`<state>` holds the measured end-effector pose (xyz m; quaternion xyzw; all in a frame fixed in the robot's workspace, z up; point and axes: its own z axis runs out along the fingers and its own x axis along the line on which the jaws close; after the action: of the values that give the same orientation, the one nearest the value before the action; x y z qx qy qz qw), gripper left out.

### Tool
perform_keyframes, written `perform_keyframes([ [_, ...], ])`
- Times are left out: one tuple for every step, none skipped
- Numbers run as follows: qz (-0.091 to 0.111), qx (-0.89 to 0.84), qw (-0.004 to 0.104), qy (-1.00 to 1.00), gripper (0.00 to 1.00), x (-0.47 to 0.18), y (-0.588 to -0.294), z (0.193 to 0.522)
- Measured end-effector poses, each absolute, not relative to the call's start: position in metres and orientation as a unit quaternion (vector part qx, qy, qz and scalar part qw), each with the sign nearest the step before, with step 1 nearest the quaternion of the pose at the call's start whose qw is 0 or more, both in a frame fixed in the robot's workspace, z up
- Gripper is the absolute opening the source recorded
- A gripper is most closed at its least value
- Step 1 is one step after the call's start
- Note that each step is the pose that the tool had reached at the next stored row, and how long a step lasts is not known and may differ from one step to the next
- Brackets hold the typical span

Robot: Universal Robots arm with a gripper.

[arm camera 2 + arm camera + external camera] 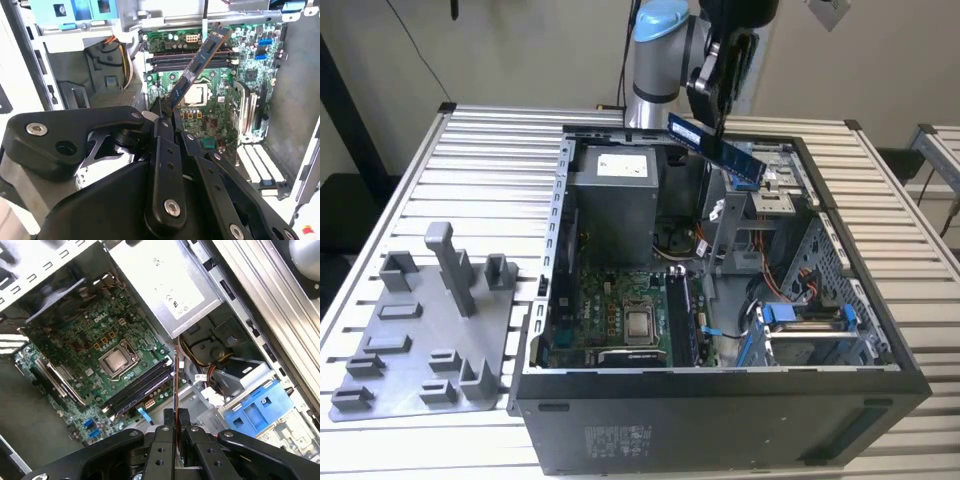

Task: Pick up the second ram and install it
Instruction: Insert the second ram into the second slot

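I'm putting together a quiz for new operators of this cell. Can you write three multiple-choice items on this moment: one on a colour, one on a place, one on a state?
1. The motherboard inside the computer case is: A green; B red; C white.
2. The second ram is: A seated in a motherboard slot; B in the air above the computer case; C in a person's hand.
3. The end effector is: A open and empty; B shut on the second ram; C open around the second ram.

Key: 1 A, it shows green in both wrist views. 2 B, the exterior view shows it held over the open case. 3 B, the first wrist view shows it pinched edge-on.
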<state>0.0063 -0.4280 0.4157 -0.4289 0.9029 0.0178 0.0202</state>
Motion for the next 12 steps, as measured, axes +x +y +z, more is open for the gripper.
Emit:
perform_keyframes([
  [0.018,-0.421,0.02,0.907,0.14,0.0063,-0.428,0.4157],
  [0.018,-0.412,0.021,0.911,0.14,0.0063,-0.428,0.4156],
  [0.017,-0.404,0.021,0.914,0.14,0.0063,-0.428,0.4156],
  [0.017,-0.395,0.021,0.918,0.14,0.0063,-0.428,0.4156],
  [0.017,-0.387,0.021,0.922,0.14,0.0063,-0.428,0.4155],
  [0.017,-0.379,0.021,0.925,0.14,0.0063,-0.428,0.4155],
  [0.017,-0.37,0.021,0.929,0.14,0.0063,-0.428,0.4154],
  [0.016,-0.362,0.021,0.932,0.14,0.0063,-0.428,0.4153],
  [0.016,-0.354,0.022,0.935,0.14,0.0063,-0.428,0.4152],
  [0.016,-0.346,0.022,0.938,0.14,0.0063,-0.428,0.4151],
  [0.016,-0.338,0.022,0.941,0.14,0.0063,-0.428,0.415],
  [0.016,-0.33,0.022,0.944,0.14,0.0063,-0.428,0.4149],
])
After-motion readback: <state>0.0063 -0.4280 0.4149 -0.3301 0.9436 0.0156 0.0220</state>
